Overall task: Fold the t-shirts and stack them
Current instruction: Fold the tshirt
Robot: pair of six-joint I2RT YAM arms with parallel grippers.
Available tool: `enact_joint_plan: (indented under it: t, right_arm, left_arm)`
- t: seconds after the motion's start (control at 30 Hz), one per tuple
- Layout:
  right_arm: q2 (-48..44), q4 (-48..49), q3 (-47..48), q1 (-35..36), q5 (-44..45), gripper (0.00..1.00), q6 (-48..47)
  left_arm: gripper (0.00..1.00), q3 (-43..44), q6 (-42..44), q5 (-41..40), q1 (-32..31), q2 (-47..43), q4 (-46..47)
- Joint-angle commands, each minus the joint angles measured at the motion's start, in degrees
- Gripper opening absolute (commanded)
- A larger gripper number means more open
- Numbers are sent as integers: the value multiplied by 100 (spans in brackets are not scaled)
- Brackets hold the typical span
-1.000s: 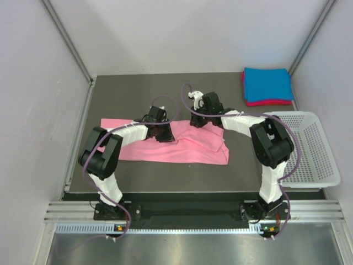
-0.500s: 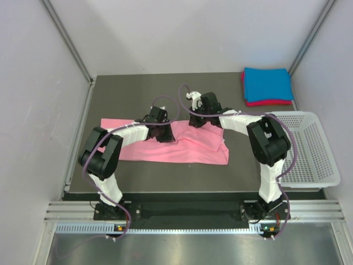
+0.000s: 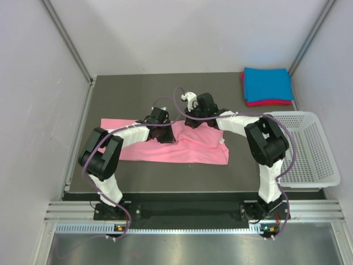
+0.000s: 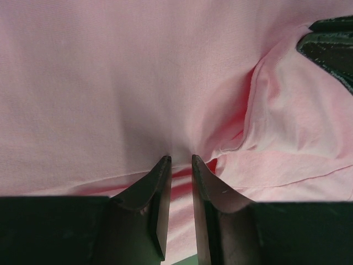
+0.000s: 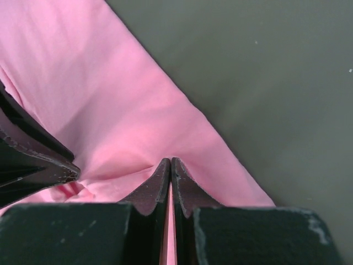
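Two grippers meet on the pink t-shirt [image 3: 187, 152], which lies spread, partly folded, across the middle of the dark table [image 3: 127, 94]; top view places the left gripper [image 3: 161, 134] and right gripper [image 3: 191, 120] close together at the shirt's far edge, but hides how their jaws stand; left wrist view supplies it: left gripper [image 4: 181, 160] has its jaws drawn to a narrow slit with no pink cloth pinched in it, creases fanning from the tips; right wrist view: right gripper [image 5: 170, 160] has its jaws all but touching, a thin sliver of pink caught between, bare table beyond the cloth's edge; only the top view shows the blue t-shirt [image 3: 267, 84], folded, lying on the magenta-red t-shirt [image 3: 270, 102] at the far right corner, and the white mesh basket [image 3: 314, 165] just nearer.
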Motion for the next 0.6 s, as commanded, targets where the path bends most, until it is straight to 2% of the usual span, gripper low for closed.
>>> enact_joint_plan:
  t: [0.0,0.37,0.47,0.5,0.57]
  right_arm:
    - [123,269,298,174,-53,1,-242]
    - [167,199,307,271,-62,3,-462]
    - [132,76,298,280,35,13,-488]
    - [88,32,298,271,183,23,-454]
    - [-165,6,219,253,263,32,-305]
  left_arm:
    - [27,-135,-40,-87,-82,-178,-218]
    - [27,-127,-49,-96,-108,-152,-209]
    - [27,-118,-58,-104,-126,-187,-226]
    - [27,-118,-75,-113,-135,-204,-253]
    - [27,-91,-110,-157,-135,-283,-314]
